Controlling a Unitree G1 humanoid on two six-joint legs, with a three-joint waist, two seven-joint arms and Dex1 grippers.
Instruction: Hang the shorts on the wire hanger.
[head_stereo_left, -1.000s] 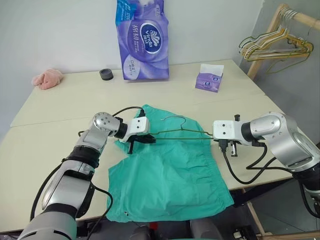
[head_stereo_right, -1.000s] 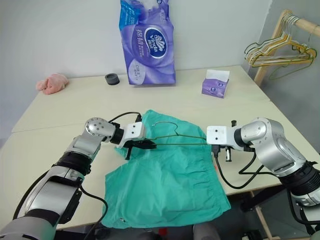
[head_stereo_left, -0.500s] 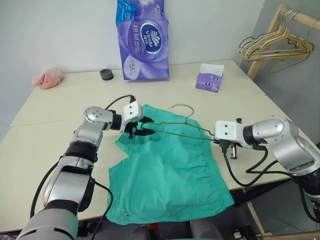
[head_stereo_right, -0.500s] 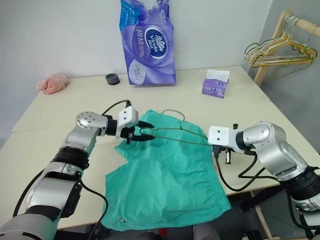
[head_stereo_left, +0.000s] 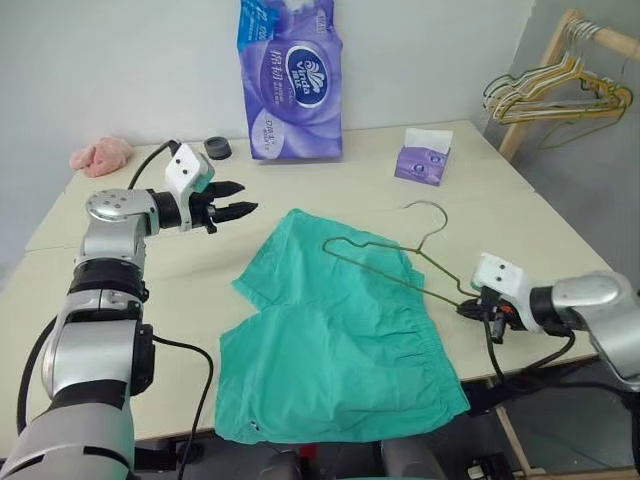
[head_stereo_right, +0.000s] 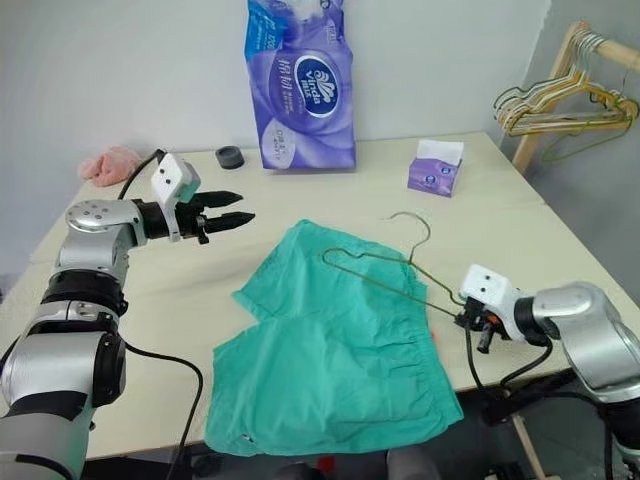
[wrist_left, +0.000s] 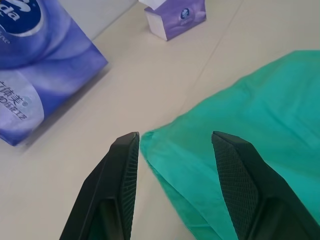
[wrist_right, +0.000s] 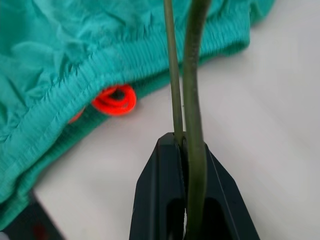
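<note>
The teal-green shorts (head_stereo_left: 340, 330) lie spread flat on the table, waistband toward the right edge. The thin dark wire hanger (head_stereo_left: 395, 262) slants across their upper right part, with its hook (head_stereo_left: 430, 215) pointing toward the far side. My right gripper (head_stereo_left: 470, 308) is shut on the hanger's near corner, and the wire runs between its fingers (wrist_right: 170, 165). An orange loop (wrist_right: 116, 99) shows at the waistband. My left gripper (head_stereo_left: 232, 200) hovers open and empty over bare table, to the left of the shorts (wrist_left: 250, 125) and apart from them.
At the back of the table stand a large purple tissue pack (head_stereo_left: 290, 75) and a small purple tissue box (head_stereo_left: 420, 160). A black tape roll (head_stereo_left: 216, 148) and pink cloth (head_stereo_left: 100, 155) lie back left. A wooden rack with bunched hangers (head_stereo_left: 555, 90) stands far right.
My left gripper opened at the hanger's left end, then pulled away up and to the left. My right gripper drew back toward the table's right edge, swinging the hanger round.
</note>
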